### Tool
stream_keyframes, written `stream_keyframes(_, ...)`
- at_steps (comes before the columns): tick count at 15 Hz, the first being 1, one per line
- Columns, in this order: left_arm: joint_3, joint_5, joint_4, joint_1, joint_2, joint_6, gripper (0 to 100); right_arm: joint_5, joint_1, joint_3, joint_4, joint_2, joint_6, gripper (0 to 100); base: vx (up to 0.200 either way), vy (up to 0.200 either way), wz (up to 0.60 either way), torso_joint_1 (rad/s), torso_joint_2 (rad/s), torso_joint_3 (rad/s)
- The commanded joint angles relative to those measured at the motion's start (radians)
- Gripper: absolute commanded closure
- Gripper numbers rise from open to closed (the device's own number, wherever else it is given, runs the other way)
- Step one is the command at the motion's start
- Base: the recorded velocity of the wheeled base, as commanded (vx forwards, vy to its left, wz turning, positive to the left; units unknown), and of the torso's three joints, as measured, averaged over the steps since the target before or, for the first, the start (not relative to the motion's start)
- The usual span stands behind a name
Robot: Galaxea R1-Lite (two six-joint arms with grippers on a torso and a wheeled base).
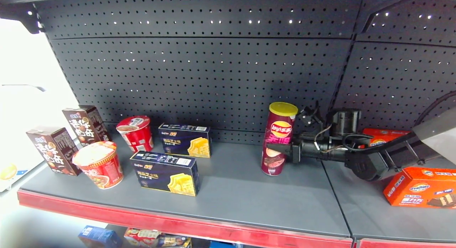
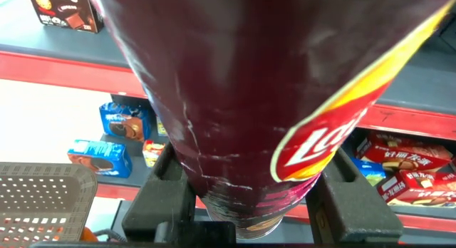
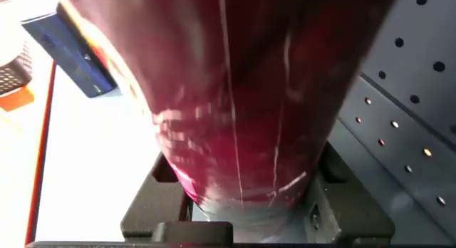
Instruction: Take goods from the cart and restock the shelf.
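Right up against the left wrist camera: a second can (image 2: 235,84), maroon with a yellow-and-red logo, clamped between the two dark fingers of the left end effector (image 2: 256,212). Past it sit a grey mesh basket (image 2: 39,198), blue packs (image 2: 100,157) and red boxes (image 2: 410,162) on a lower level. How far this one is from the can on the shelf, I cannot tell.

Over to the shelf (image 1: 242,191). There's the can (image 1: 279,134), maroon with a yellow lid, upright with its base down at the grey board. The right end effector (image 1: 276,150) comes in from the can's right and is closed around its middle. The right wrist view confirms it, both fingers of that end effector (image 3: 249,212) pressed against the can (image 3: 242,98).

Left of the can stand two dark blue boxes, one (image 1: 185,140) farther back and one (image 1: 165,172) nearer the red front edge. Farther left of the can are two red noodle cups (image 1: 136,133) (image 1: 98,164), and beyond those two brown cartons (image 1: 86,124) (image 1: 54,150). Right of the can, past the arm, an orange box (image 1: 420,187) lies near the front and another (image 1: 383,137) sits against the pegboard (image 1: 199,73), which runs just behind the can.
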Motion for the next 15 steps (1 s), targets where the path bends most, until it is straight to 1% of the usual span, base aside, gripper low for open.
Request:
stream_keyframes(1,-0.001,-0.001,0.000,-0.001,0.001,0.000,100,-0.041,0.012,0.092,-0.002,-0.109,0.001,100,0.000,0.000,0.00,0.000,0.00,0.000)
stream_keyframes(4,0.004,-0.002,0.001,0.001,-0.004,0.000,100,-0.041,0.015,0.289,-0.031,-0.279,0.003,100,0.000,0.000,0.00,0.000,0.00,0.000)
stream_keyframes(7,0.019,-0.005,0.001,-0.001,-0.027,0.000,100,0.001,0.021,0.433,-0.042,-0.457,0.001,100,0.000,0.000,0.00,0.000,0.00,0.000)
stream_keyframes(9,0.016,-0.004,0.001,-0.002,-0.030,0.000,100,0.031,0.023,0.504,-0.042,-0.537,0.000,100,0.000,0.000,0.00,0.000,0.00,0.000)
stream_keyframes(12,0.008,0.001,0.000,-0.002,-0.037,0.000,100,0.033,0.021,0.617,-0.043,-0.609,-0.005,100,0.000,0.000,0.00,0.000,0.00,0.000)
stream_keyframes(15,0.002,0.002,0.000,-0.001,-0.036,0.000,100,0.031,0.021,0.675,-0.043,-0.639,-0.006,100,0.000,0.000,0.00,0.000,0.00,0.000)
